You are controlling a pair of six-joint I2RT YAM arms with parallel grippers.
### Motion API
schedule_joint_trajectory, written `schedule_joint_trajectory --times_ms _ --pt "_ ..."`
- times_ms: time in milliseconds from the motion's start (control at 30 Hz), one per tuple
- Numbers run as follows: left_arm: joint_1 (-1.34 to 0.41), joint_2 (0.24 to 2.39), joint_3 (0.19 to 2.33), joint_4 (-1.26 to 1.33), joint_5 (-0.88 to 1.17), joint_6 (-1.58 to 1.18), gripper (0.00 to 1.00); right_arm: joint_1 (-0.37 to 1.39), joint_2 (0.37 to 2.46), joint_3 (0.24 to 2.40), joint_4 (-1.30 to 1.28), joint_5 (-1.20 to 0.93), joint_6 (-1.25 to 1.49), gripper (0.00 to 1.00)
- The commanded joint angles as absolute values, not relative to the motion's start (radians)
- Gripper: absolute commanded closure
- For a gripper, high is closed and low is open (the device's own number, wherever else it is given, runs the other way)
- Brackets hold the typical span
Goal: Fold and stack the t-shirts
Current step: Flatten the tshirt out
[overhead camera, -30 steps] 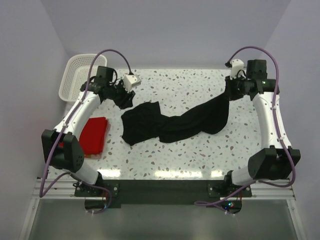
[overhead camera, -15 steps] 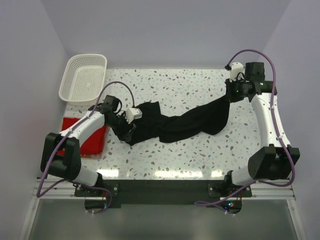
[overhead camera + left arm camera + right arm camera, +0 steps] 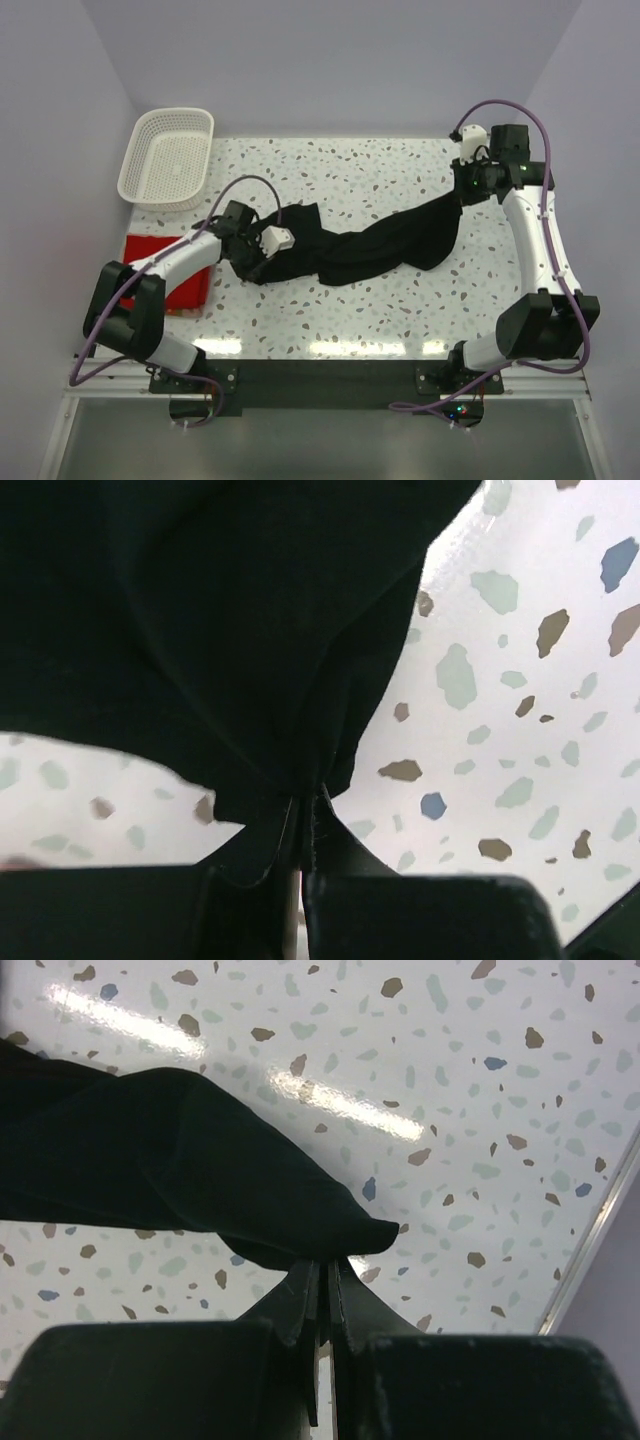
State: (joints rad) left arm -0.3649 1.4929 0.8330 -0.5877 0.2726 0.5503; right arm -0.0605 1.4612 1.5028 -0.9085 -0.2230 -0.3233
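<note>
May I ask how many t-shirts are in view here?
2. The black t-shirt stretches across the middle of the table; the red t-shirt lies at its left edge, partly under the left arm.

Your left arm point(image 3: 175, 256) and right arm point(image 3: 535, 235) show curved white links, black joints, looping purple cables point(image 3: 500, 100) and small white wrist cameras point(image 3: 277, 238).

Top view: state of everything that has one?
black t-shirt, unfolded, bunched lengthwise, pinched at both ends
red t-shirt, folded, lying flat
basket, upright, empty
left gripper, jaws shut on black t-shirt
right gripper, jaws shut on black t-shirt
</note>
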Motion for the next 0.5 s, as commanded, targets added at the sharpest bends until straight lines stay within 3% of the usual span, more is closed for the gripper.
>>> schedule_joint_trajectory --times_ms 0,133,267,467 --pt "-0.296 1.401 1.018 -0.717 0.386 0.586 1.00 -0.072 1.393 1.548 -0.925 -0.176 -0.392 1.00" --pt "-0.285 1.244 1.111 -0.939 0.430 0.696 1.00 -0.087 1.263 1.503 -0.960 -0.149 -0.478 1.00" --pt "-0.252 0.978 1.137 -0.962 0.443 0.700 1.00 -0.100 1.074 1.436 -0.979 -0.115 -0.534 1.00" --pt "-0.252 0.810 1.245 -0.951 0.391 0.595 1.00 -0.098 0.897 1.436 -0.977 -0.055 -0.549 1.00"
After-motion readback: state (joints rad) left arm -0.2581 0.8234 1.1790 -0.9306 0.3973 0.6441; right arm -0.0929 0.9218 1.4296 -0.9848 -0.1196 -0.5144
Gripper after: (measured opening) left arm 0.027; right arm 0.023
